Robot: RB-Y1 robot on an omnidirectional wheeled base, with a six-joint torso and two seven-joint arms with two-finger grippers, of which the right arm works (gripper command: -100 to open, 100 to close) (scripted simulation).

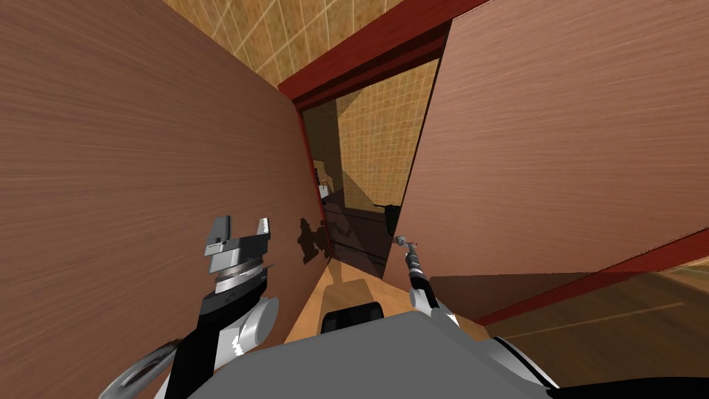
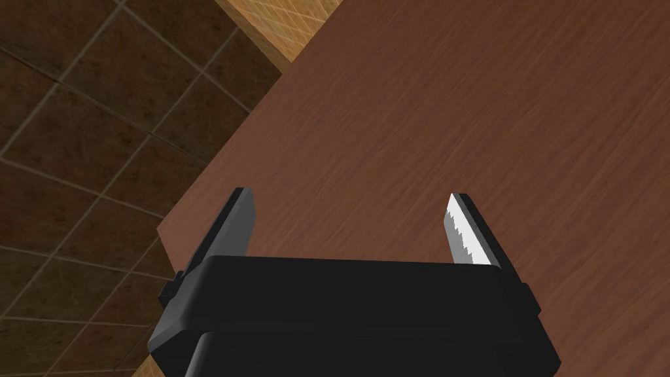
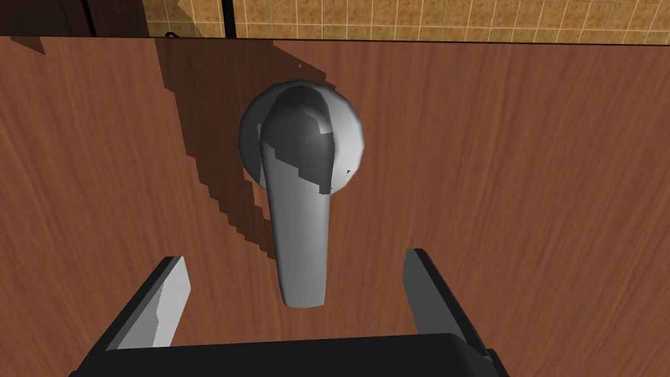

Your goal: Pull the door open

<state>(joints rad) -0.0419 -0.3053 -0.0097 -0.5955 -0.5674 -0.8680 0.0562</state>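
A brown wood-grain door (image 1: 554,138) stands partly swung on my right, with a gap (image 1: 360,173) between its edge and the red frame (image 1: 367,62). Its grey lever handle (image 3: 301,216) hangs from a round rose. My right gripper (image 3: 294,258) is open, and the lever's tip lies between its fingers without touching either one. In the head view this gripper (image 1: 401,241) sits at the door's near edge. My left gripper (image 1: 242,223) is open and holds nothing, close to a brown panel (image 1: 104,173) on my left, which also shows behind the left gripper (image 2: 350,194).
Through the gap I see a tan tiled wall (image 1: 388,125) and dark furniture (image 1: 353,228). The brown panel on the left and the door on the right hem me in closely. Wooden floor (image 1: 346,291) lies ahead of me.
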